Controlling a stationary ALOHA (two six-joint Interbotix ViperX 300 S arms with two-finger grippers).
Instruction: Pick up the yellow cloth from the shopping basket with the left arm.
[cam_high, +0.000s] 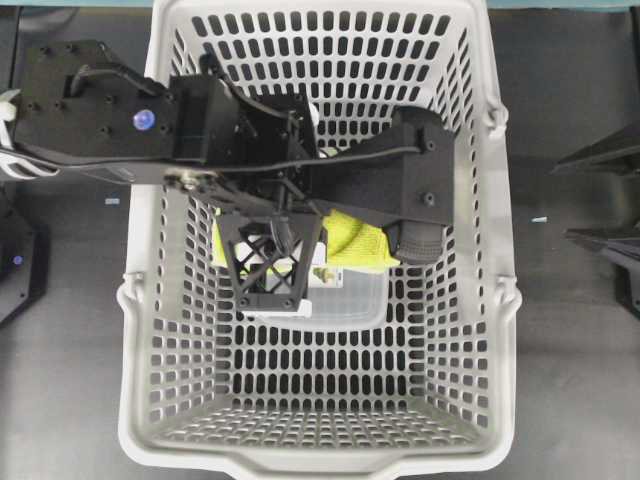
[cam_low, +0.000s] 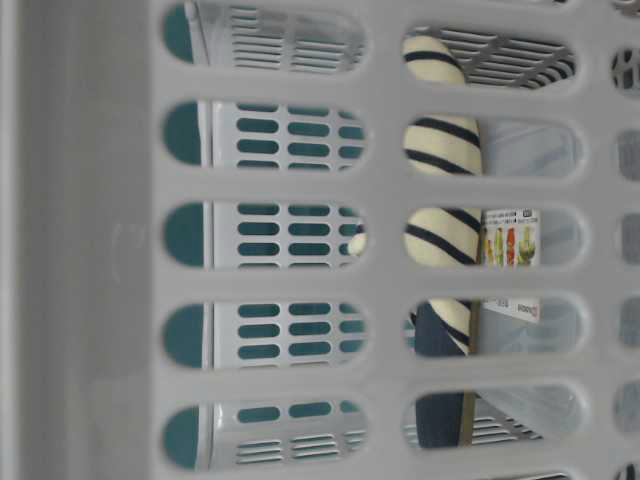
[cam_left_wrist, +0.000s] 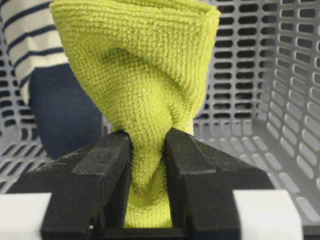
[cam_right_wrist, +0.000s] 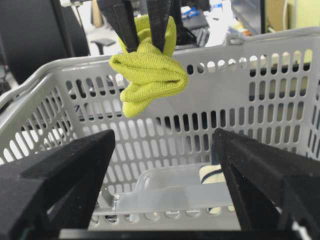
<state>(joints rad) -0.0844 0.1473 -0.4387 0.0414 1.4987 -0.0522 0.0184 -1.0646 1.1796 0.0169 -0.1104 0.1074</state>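
Note:
My left gripper (cam_left_wrist: 147, 150) is shut on the yellow cloth (cam_left_wrist: 145, 75), which bunches between the jaws and fans out beyond them. In the overhead view the left gripper (cam_high: 275, 285) is over the middle of the shopping basket (cam_high: 470, 330), and the cloth (cam_high: 360, 245) shows under it. In the right wrist view the cloth (cam_right_wrist: 150, 75) hangs from the left gripper (cam_right_wrist: 145, 42), off the basket floor and about level with the far rim (cam_right_wrist: 250, 47). My right gripper (cam_right_wrist: 162, 170) is open and empty, outside the basket on the right (cam_high: 560, 200).
A cream-and-navy striped slipper (cam_left_wrist: 30, 40) lies in the basket and also shows in the table-level view (cam_low: 440, 145). A clear plastic container (cam_right_wrist: 170, 192) with a printed label (cam_low: 510, 250) sits on the basket floor. The basket walls (cam_left_wrist: 280, 125) are below the left gripper.

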